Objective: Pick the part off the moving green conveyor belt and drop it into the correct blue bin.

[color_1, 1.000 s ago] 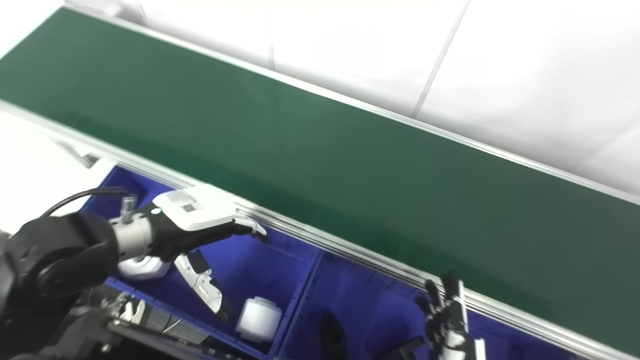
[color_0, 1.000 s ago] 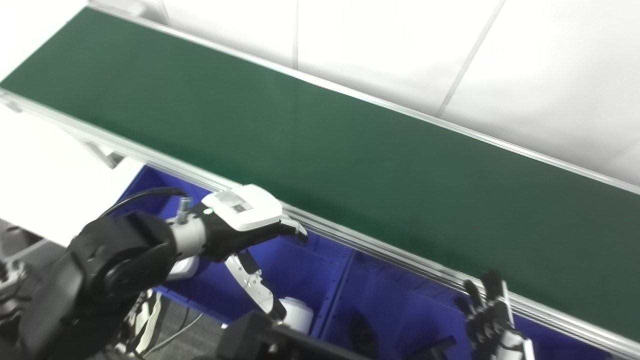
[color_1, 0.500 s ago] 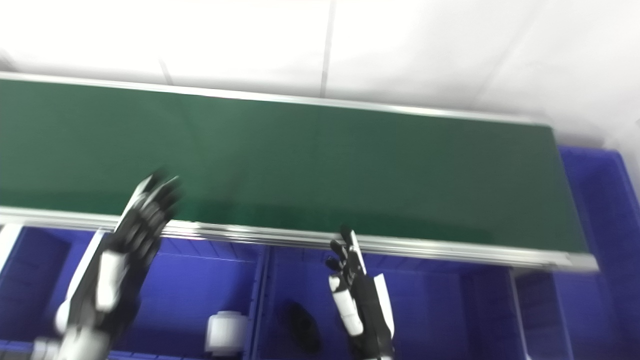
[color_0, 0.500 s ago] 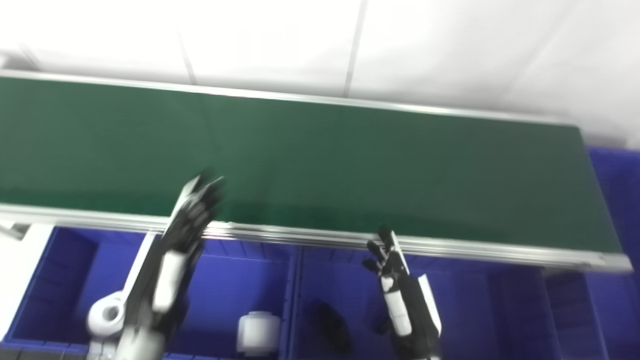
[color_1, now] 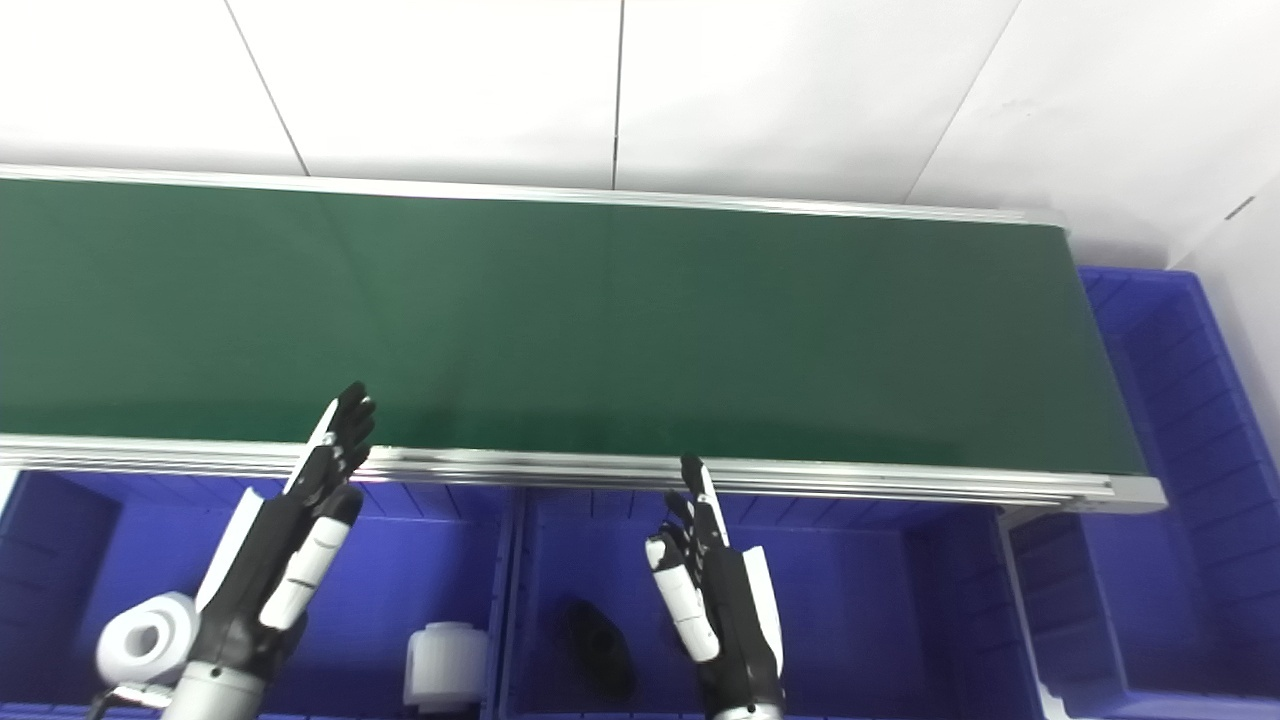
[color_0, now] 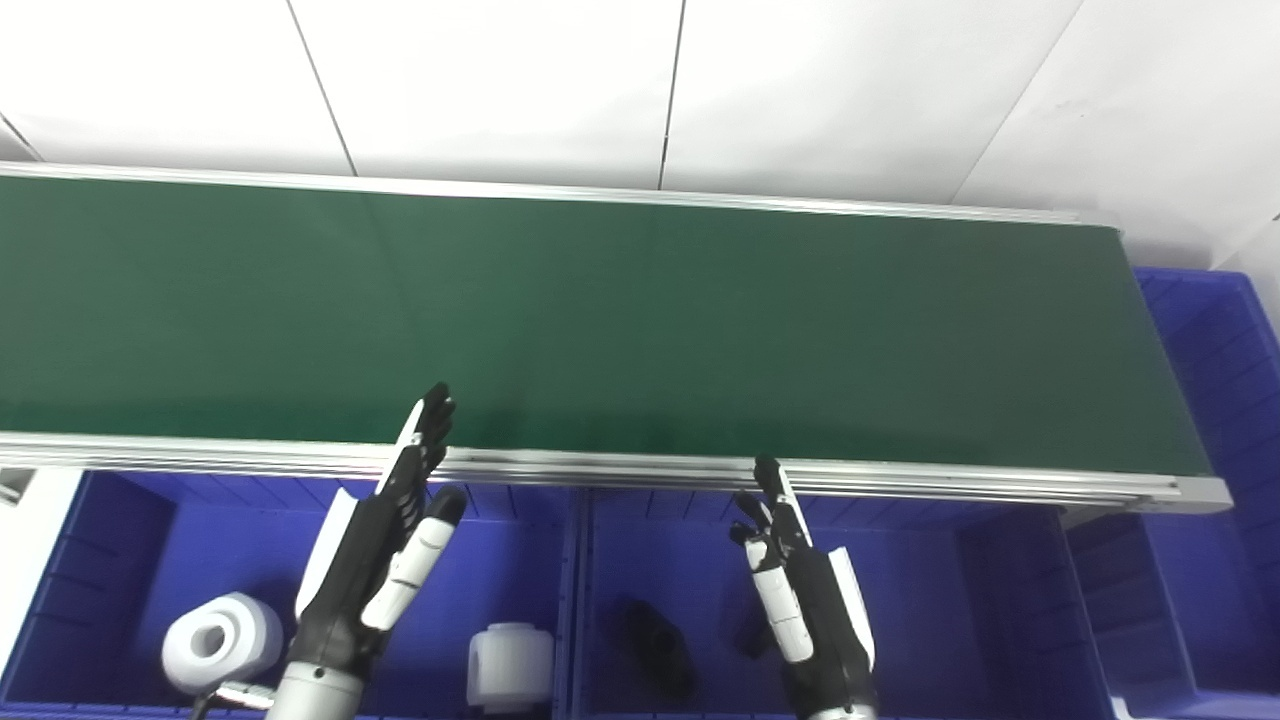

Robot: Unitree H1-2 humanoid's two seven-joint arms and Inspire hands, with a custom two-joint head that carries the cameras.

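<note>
Left eye view | belt [color_0: 640, 320] bare, no part seen on it | my left hand's fingertips past belt's near rail, right hand's at the rail, fingers spread, holding nothing | risk: late reach misses a passing part | bins below belt: two white parts [color_0: 510, 665], one dark part [color_0: 660, 655]
</note>
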